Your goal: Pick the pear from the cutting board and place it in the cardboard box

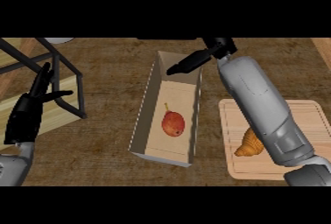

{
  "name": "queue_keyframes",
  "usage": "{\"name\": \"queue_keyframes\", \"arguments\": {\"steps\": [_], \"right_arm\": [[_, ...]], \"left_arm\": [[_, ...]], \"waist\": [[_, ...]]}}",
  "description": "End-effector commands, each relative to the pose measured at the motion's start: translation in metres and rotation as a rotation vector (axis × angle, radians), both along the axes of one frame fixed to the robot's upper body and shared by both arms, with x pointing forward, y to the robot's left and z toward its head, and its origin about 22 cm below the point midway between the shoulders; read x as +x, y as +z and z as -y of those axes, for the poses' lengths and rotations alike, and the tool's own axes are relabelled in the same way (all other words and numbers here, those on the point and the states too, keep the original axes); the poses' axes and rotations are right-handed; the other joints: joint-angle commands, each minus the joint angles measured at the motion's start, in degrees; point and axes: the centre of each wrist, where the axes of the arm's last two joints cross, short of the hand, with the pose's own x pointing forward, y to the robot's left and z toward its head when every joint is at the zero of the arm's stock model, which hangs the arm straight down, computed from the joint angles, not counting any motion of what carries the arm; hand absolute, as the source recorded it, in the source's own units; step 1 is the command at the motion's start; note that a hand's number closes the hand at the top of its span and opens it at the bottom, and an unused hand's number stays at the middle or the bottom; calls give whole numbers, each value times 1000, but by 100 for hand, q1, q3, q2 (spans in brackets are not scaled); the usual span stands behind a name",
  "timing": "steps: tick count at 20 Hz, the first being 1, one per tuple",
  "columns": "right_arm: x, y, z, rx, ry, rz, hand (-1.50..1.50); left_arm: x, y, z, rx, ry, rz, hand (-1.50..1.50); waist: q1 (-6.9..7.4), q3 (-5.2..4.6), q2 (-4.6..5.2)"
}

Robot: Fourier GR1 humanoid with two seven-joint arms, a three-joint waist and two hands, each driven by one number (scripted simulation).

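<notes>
Red-orange pear [172, 124] lay inside the long open cardboard box [143, 113] at frame centre.
Right hand [194, 61] hovered above the box's upper end, fingers extended, holding nothing; left hand [29, 107] rested open at left; pale wooden cutting board [310, 113] lower right.

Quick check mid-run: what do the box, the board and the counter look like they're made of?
The box looks like cardboard: matte tan walls, thin and folded. The cutting board looks like light wood, pale with fine straight grain and rounded corners. The counter looks like dark wood, brown with streaky grain and no gloss.
</notes>
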Motion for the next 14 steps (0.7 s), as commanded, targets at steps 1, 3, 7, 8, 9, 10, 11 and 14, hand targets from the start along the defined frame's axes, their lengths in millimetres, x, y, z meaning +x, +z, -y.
{"name": "queue_keyframes", "arguments": {"steps": [1, 3, 7, 8, 9, 10, 11, 14], "right_arm": [[6, -12, 63, 12, -40, -23, -150], [15, 13, 85, 13, -70, -12, -150], [14, 10, 141, -9, -81, -5, -150], [14, 18, 156, -8, -96, -4, -150], [13, 16, 162, -30, -85, 1, -150], [8, 16, 187, -28, -90, -10, -150], [4, 1, 190, -49, -54, -14, -150], [4, 16, 211, -94, -41, -5, -150]], "left_arm": [[-25, -42, -47, 54, 170, -220, 0], [-18, -33, -41, 53, 163, -207, 0], [-16, -33, -38, 51, 151, -190, 0], [-20, -34, -42, 40, 147, -209, 0], [-20, -39, -37, 57, 144, -196, 0], [-23, -36, -35, 58, 139, -198, 0], [-7, -24, -32, 40, 155, -182, 0], [-17, -31, -35, 51, 127, -190, 0]], "waist": [[-51, -111, 56], [50, -108, 87], [89, -105, 121], [115, -106, 121], [103, -106, 121], [151, -99, 128], [35, -98, 132], [166, -103, 141]]}}
